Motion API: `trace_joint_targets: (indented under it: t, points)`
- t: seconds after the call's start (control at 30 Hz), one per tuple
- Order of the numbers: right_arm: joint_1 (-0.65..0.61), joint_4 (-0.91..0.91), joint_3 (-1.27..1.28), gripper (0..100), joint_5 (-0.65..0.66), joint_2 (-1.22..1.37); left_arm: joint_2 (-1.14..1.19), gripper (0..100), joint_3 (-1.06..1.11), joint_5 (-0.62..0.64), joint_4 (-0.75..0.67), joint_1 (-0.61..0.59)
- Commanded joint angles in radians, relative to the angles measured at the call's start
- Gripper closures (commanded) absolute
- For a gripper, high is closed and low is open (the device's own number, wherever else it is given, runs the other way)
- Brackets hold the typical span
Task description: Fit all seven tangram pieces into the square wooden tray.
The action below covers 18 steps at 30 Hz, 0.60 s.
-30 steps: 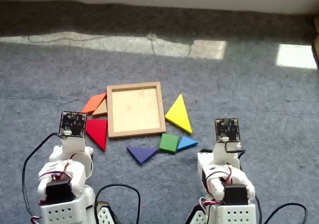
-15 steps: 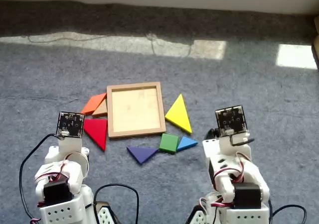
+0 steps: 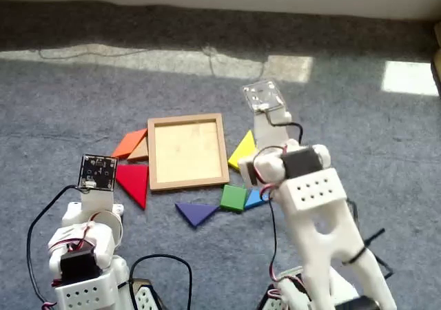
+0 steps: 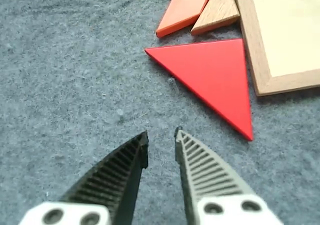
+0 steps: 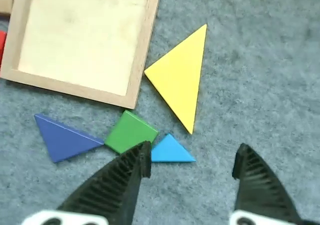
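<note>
Tray [image 5: 142, 45] sits on the carpet with all the pieces lying around it. Red triangle [image 4: 215, 80], orange piece [image 4: 185, 7] and wood triangle [image 4: 217, 12] are on one side, with the yellow triangle [image 5: 180, 77], green square [image 5: 131, 131], blue triangle [image 5: 170, 152] and purple triangle [image 5: 62, 137] along the other sides. Left gripper [image 4: 161, 135] is only a crack apart, gripping nothing, just short of the red one. Right gripper [image 5: 192, 157] is spread wide, hovering by the blue triangle.

Right hand [image 5: 192, 160] spread wide near small blue triangle [image 5: 170, 151]; yellow triangle [image 5: 179, 77] just beside wooden tray [image 5: 145, 45].
</note>
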Motion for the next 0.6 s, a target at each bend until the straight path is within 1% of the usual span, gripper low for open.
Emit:
trace_joint_targets:
  t: [0.0, 0.17, 0.27, 0.37, 0.57]
  points:
    - [-0.033, -0.061, -0.13, 71.1, -0.032, 0.17, -0.005, 82, -0.01, -0.002, -0.02, -0.019]
    - [-0.044, -0.145, -0.197, 71.1, -0.043, 0.358, -0.005, 82, -0.008, -0.002, -0.023, -0.019]
    - [-0.044, -0.166, -0.239, 71.1, -0.043, 0.447, -0.005, 82, -0.008, -0.002, -0.023, -0.019]
    - [-0.047, -0.165, -0.28, 71.1, -0.043, 0.512, -0.005, 82, -0.008, -0.002, -0.023, -0.019]
    - [-0.094, -0.17, -0.3, 71.1, -0.043, 0.582, -0.005, 82, -0.008, -0.002, -0.023, -0.016]
